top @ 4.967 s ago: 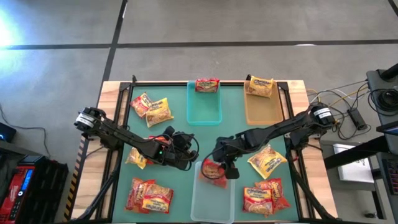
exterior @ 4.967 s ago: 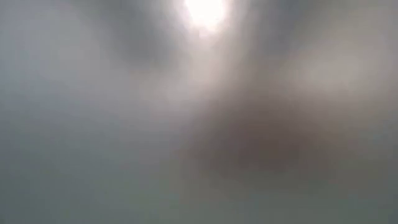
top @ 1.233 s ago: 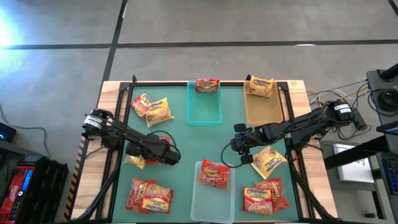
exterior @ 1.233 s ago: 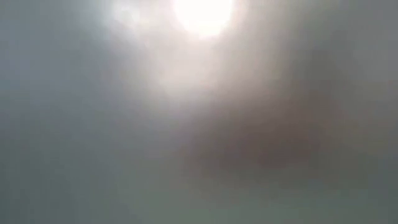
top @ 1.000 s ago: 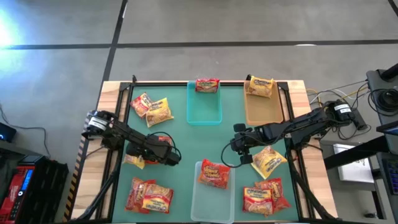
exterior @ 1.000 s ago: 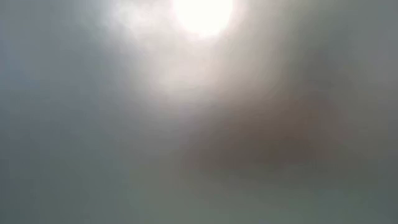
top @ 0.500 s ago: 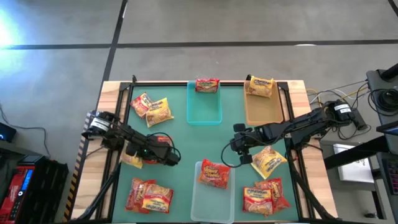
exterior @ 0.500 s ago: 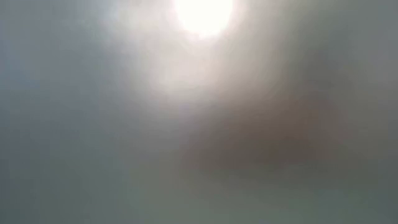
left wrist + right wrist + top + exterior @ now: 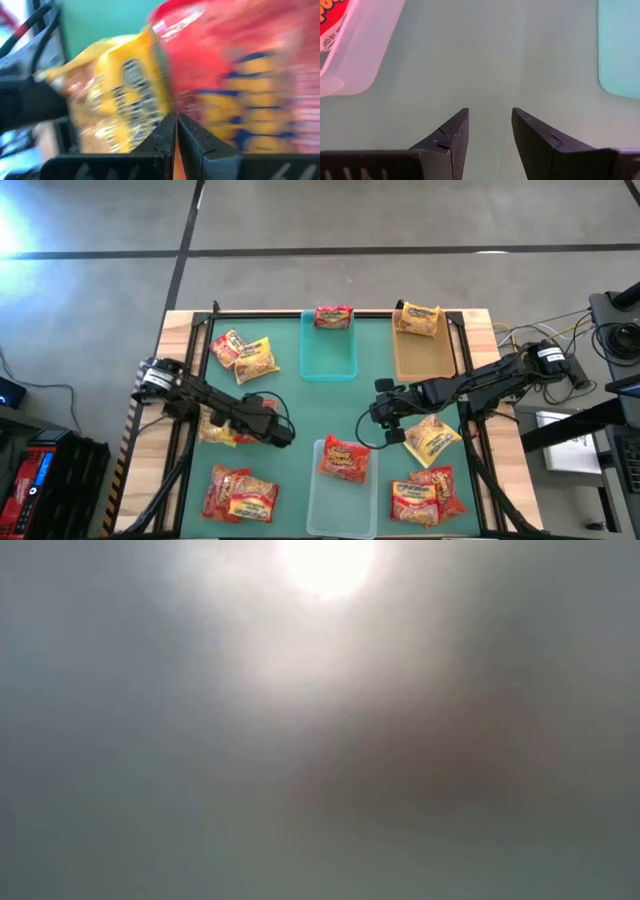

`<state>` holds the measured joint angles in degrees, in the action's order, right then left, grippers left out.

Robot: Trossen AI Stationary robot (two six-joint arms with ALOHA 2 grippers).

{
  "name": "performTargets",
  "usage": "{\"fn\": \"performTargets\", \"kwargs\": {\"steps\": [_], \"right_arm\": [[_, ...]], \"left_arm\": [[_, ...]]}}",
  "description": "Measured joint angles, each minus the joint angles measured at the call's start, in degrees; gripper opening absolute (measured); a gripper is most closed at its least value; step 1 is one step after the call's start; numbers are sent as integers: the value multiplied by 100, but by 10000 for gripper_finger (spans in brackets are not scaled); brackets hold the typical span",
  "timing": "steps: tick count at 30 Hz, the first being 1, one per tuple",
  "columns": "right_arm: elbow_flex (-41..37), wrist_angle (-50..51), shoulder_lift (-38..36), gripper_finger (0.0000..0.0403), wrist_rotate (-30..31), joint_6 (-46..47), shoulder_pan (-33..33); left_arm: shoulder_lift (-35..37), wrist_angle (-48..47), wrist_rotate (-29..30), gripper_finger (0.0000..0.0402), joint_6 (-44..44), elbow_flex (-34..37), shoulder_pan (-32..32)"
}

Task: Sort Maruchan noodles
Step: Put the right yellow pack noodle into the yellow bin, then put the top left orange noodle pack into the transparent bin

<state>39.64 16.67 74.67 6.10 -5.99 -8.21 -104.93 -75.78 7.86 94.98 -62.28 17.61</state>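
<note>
Maruchan packets lie scattered on the green mat. My left gripper (image 9: 268, 423) is at the mat's left-middle, shut at the meeting edges of a red packet (image 9: 240, 85) and a yellow packet (image 9: 115, 95); from above they show as a red packet (image 9: 256, 403) and a yellow packet (image 9: 214, 426) around the gripper. My right gripper (image 9: 490, 122) is open above bare mat right of centre, where the high view shows that gripper (image 9: 384, 418). A red packet (image 9: 345, 460) lies in the clear bin (image 9: 340, 510). My left gripper is shut where the red packet's edge (image 9: 186, 107) meets the yellow one, and an orange strip shows between its fingers (image 9: 165, 137). The fingers hide the place of contact. Whether the yellow packet is held too, I cannot tell.
A teal bin (image 9: 328, 358) and a tan bin (image 9: 420, 355) stand at the far side, each with a packet on its far end. Packets also lie far left (image 9: 243, 352), near left (image 9: 240, 495) and near right (image 9: 425, 492). The low view shows only haze.
My left gripper has shifted toward the table's left. The yellow packet beside it has moved slightly toward the far edge. My right arm has moved toward the table's right.
</note>
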Motion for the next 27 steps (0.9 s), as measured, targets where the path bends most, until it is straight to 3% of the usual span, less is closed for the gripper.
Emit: {"fn": "performTargets", "kwargs": {"steps": [13,21,27], "right_arm": [[-2,-142,0,139,0,113,0],[0,-69,0,139,-2,191,0],[0,-31,0,139,0,245,0]], "left_arm": [[81,328,1379,2,-541,-940,2],[81,259,1198,59,-1044,-1063,11],[81,-94,799,109,-418,-821,11]]}}
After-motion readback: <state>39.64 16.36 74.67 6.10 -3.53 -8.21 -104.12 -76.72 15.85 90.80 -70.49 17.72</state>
